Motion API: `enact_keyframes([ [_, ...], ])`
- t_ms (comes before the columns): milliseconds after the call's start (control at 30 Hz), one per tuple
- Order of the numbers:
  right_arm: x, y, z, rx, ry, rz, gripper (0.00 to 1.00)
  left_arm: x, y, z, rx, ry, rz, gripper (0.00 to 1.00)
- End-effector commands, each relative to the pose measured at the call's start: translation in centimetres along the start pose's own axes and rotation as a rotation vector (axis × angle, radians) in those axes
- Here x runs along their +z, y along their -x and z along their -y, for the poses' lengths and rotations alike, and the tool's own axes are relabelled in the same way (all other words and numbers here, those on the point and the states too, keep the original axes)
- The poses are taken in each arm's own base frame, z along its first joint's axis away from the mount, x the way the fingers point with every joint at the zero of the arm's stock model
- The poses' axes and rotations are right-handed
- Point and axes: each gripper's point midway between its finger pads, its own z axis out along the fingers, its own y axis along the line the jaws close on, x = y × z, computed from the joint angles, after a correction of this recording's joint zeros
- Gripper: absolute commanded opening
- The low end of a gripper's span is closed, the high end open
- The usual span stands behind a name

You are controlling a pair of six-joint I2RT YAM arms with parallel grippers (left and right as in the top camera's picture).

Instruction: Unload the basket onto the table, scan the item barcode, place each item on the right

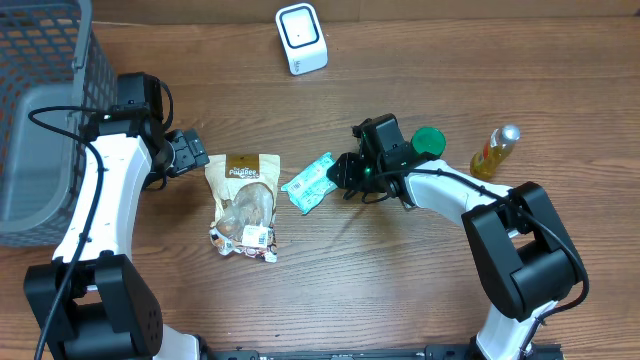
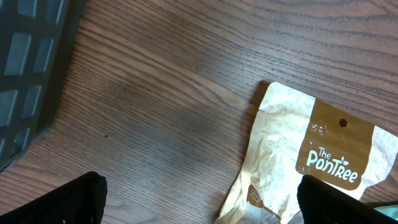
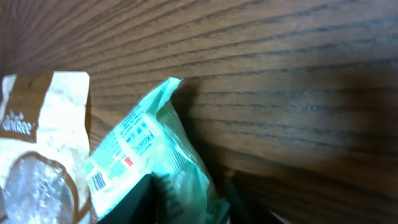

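A mint-green packet (image 1: 310,183) lies on the wooden table, right of a tan PanTree pouch (image 1: 243,200). My right gripper (image 1: 345,176) is closing on the packet's right end. In the right wrist view both dark fingers are closing around the green packet (image 3: 149,149) at the gripper (image 3: 186,205), and a small barcode (image 3: 97,182) shows on its printed face. The white scanner (image 1: 301,38) stands at the table's far edge. My left gripper (image 1: 195,152) hangs wide open by the pouch's top left corner, holding nothing. Its fingers (image 2: 68,202) straddle bare wood and the pouch (image 2: 298,162).
A grey mesh basket (image 1: 40,110) fills the far left and shows in the left wrist view too (image 2: 31,62). A round green lid (image 1: 429,141) and a small yellow bottle (image 1: 495,150) sit beyond my right arm.
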Motion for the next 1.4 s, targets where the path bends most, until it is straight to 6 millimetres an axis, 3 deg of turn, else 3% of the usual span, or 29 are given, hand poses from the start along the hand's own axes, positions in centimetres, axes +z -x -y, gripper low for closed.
enact_keyframes([
  [0,0.4,-0.4,0.5,0.001,-0.004,-0.010,0.22,-0.9,0.4,0.1,0.020,-0.011,0.026,1.00],
  [167,0.2,0.1,0.4,0.004,0.006,-0.001,0.07,-0.9,0.4,0.1,0.020,-0.011,0.026,0.99],
  [367,-1.4,0.1,-1.2,0.031,0.153,-0.058,0.06,-0.9,0.3,0.1,0.021,-0.011,0.026,1.00],
  [467,-3.4,0.3,-2.8,0.039,0.304,-0.104,0.06,-0.9,0.3,0.1,0.020,-0.011,0.026,1.00],
  [600,-6.7,0.5,-4.5,-0.078,0.524,-0.135,0.06,-0.9,0.3,0.1,0.020,-0.011,0.026,1.00],
  [700,-8.6,0.6,-4.5,-0.070,0.604,-0.153,0.06,-0.9,0.3,0.1,0.021,-0.011,0.026,1.00],
  [967,-12.3,0.5,-4.1,-0.179,0.516,-0.085,0.04,-0.9,0.3,0.1,0.021,-0.011,0.026,1.00],
  [1167,-17.1,1.1,-4.7,-0.243,0.370,0.051,0.04,-0.9,0.3,0.1,0.021,-0.011,0.026,0.99],
  [1367,-21.4,-0.1,-6.5,-0.285,0.374,0.110,0.04,-0.9,0.3,0.1,0.021,-0.011,0.026,1.00],
])
